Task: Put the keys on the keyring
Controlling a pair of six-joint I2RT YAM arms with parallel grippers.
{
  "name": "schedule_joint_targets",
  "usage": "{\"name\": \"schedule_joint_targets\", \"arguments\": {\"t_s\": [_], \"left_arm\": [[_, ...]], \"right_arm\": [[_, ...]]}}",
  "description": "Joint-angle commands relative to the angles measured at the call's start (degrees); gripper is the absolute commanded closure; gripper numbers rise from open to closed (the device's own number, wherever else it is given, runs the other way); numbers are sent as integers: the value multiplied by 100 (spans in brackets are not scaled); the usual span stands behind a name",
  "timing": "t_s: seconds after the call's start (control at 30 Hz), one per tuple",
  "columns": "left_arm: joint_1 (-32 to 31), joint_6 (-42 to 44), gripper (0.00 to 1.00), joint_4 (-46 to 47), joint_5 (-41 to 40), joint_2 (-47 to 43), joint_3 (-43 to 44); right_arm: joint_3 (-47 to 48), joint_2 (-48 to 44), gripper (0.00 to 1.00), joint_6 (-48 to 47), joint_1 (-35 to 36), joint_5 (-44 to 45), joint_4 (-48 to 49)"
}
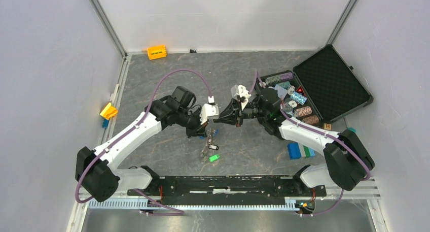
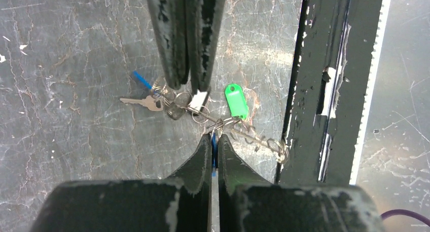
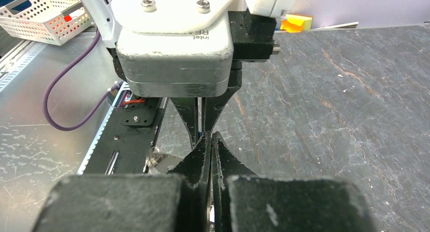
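Keys (image 2: 143, 102), green tag (image 2: 236, 101), left wrist camera (image 3: 175, 49) lettered "intel", upside down

1. Camera housing (image 3: 175, 49), white over grey, mounted above my left jaws: "intel" is printed upside down on its front edge, then letters starting "RE"; the remainder I cannot make out.
2. Wooden block (image 1: 327, 126) beside the open case (image 1: 332, 82) on the tabletop (image 1: 243, 158): one dark character, too small to read.
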Motion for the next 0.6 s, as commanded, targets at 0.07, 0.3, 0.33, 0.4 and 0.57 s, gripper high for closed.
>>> {"name": "schedule_joint_targets", "arguments": {"t_s": [0.07,0.3,0.33,0.4,0.57], "left_arm": [[4,-76,98,352,233,-31,244],[3,-300,98,552,120,-99,257],[4,-395,98,633,98,-104,239],[-3,-557,98,773,39,-87,211],[4,-917,98,964,-125,67,298]], "right_arm": [[-52,-214,100,-424,-58,-79,-195],[-14,-414,74,-1053,-69,-60,-1024],[-67,-454,73,-1065,-63,-5,-1027],[-163,-475,72,-1052,-62,142,-1009],[-195,-365,71,-1310,88,454,-1357]]}}
